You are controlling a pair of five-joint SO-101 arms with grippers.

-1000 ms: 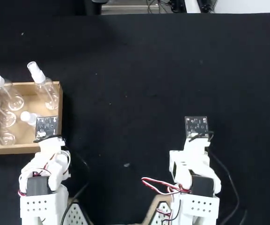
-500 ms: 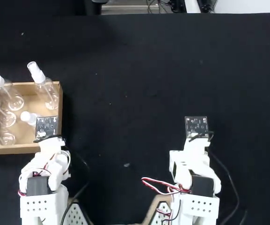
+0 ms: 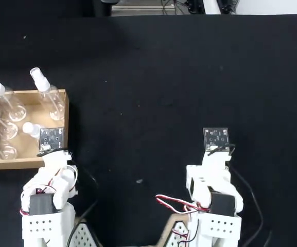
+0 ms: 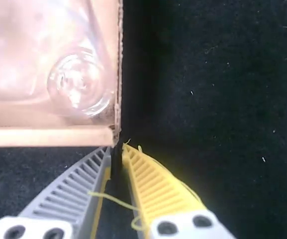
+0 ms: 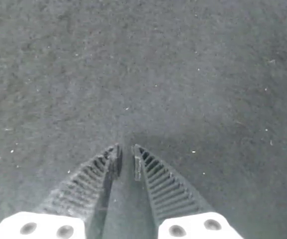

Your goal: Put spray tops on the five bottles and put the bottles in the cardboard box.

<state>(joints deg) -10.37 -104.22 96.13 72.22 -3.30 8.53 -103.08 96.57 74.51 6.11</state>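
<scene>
The high camera looked down at a slant on the tabletop [image 3: 153,77] from well above, with the arm bases at its lower edge. The left wrist camera sat close behind the left gripper [image 4: 117,149], facing a corner of the cardboard box [image 4: 48,137], which the high view shared. The right wrist camera faced the tabletop closely past the right gripper [image 5: 126,152].

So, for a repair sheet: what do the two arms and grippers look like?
The left arm and right arm are white shells with black motors; red and white wires loop by the right arm's base. Each wrist carries a square dark board. The left gripper has one grey and one yellow ribbed finger; the right gripper has two dark ribbed ones.
</scene>
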